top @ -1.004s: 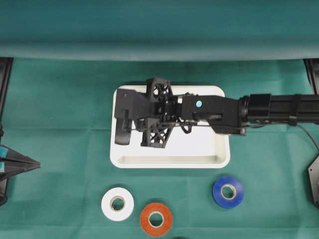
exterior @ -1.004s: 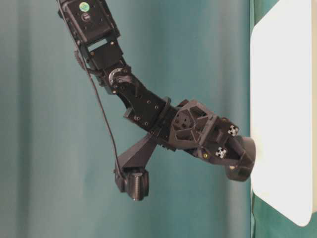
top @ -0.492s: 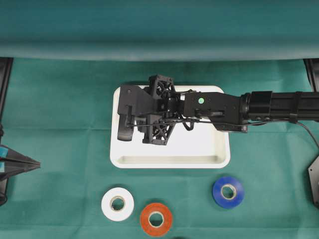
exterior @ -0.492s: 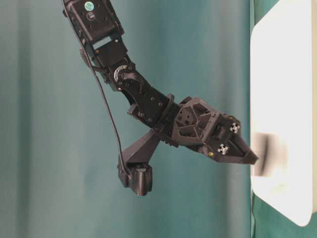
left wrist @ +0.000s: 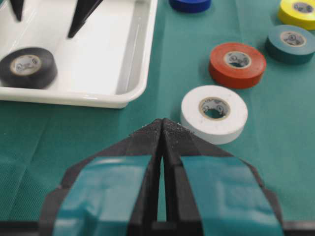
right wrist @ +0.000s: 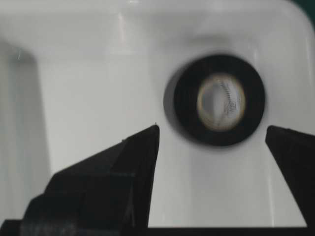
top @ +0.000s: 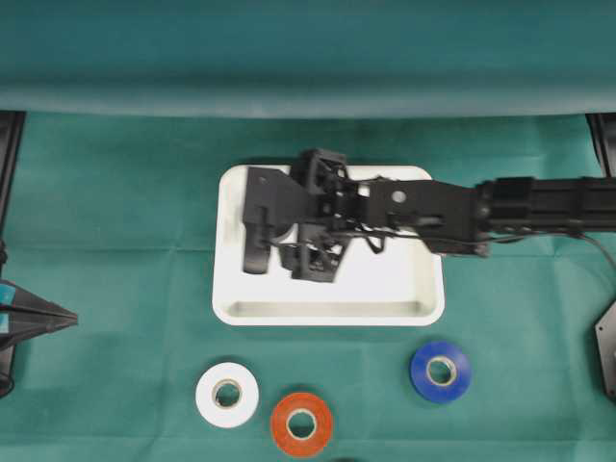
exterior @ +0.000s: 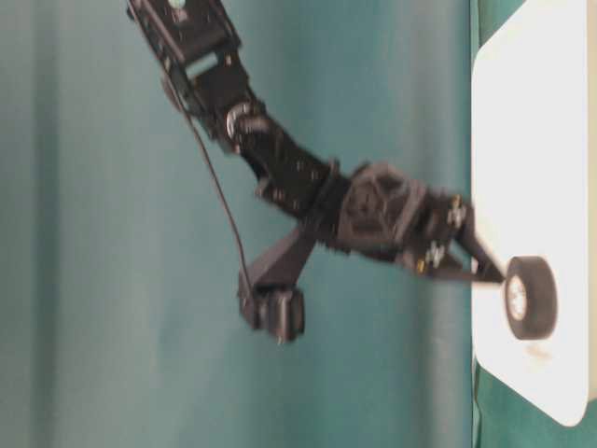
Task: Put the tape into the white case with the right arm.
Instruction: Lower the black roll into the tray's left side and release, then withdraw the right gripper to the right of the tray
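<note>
A black tape roll (left wrist: 28, 67) lies flat in the white case (left wrist: 133, 73), near its left end, free of any finger. The right gripper (right wrist: 211, 133) hangs open just above it, and the roll (right wrist: 219, 101) shows past its spread fingertips. At table level the roll (exterior: 529, 297) rests on the case (exterior: 532, 112) just beyond the right gripper's fingertip (exterior: 499, 273). From overhead the right arm (top: 414, 207) covers the roll. The left gripper (left wrist: 161, 121) is shut and empty, parked at the left table edge (top: 69, 315).
On the green cloth in front of the case (top: 327, 313) lie a white roll (top: 227, 394), an orange roll (top: 301, 423) and a blue roll (top: 441, 371). The left wrist view also shows a yellow roll (left wrist: 300, 12) and a teal roll (left wrist: 291, 42).
The right gripper opened and let go of the black tape, which dropped into the case. The right arm drew back slightly. The left arm has not moved.
</note>
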You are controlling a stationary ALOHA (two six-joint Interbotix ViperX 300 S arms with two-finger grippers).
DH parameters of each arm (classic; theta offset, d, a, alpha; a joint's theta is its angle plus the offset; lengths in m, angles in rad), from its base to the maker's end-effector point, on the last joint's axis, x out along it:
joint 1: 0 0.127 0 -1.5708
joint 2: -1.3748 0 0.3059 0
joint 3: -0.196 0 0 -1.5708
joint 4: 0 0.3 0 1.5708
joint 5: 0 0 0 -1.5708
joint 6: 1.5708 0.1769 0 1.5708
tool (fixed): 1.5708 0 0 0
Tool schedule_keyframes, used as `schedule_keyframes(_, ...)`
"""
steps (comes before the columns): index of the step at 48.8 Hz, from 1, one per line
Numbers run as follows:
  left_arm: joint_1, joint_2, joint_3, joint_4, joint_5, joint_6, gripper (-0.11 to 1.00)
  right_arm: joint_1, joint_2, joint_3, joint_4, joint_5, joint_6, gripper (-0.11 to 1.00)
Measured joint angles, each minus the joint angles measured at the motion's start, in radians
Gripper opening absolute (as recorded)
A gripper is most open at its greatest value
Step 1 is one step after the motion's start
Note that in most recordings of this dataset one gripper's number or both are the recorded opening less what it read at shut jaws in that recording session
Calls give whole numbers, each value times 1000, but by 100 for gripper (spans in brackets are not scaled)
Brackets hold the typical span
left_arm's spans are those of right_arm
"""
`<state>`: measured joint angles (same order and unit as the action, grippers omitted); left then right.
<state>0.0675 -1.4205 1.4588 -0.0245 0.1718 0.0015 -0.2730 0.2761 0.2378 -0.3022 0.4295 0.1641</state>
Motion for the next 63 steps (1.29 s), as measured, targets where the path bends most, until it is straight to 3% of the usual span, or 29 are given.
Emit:
schedule_keyframes(8, 2, 0, 0, -2, 0, 2, 0, 0, -121, 147, -2, -12, 5, 62)
schedule_keyframes(24, 2, -2, 0, -2, 0, 2, 0, 2, -376, 474, 0, -195, 46, 62)
schedule_keyframes(37, 2, 0, 3, 0, 0, 0, 0, 0, -580, 687, 0, -249, 83, 62)
schedule_keyframes(51, 2, -2, 2, 0, 0, 2, 0, 0, -788, 851, 0, -281, 130, 62)
schedule_keyframes(63, 2, 0, 3, 0, 0, 2, 0, 2, -871, 910, -2, -321, 164, 61)
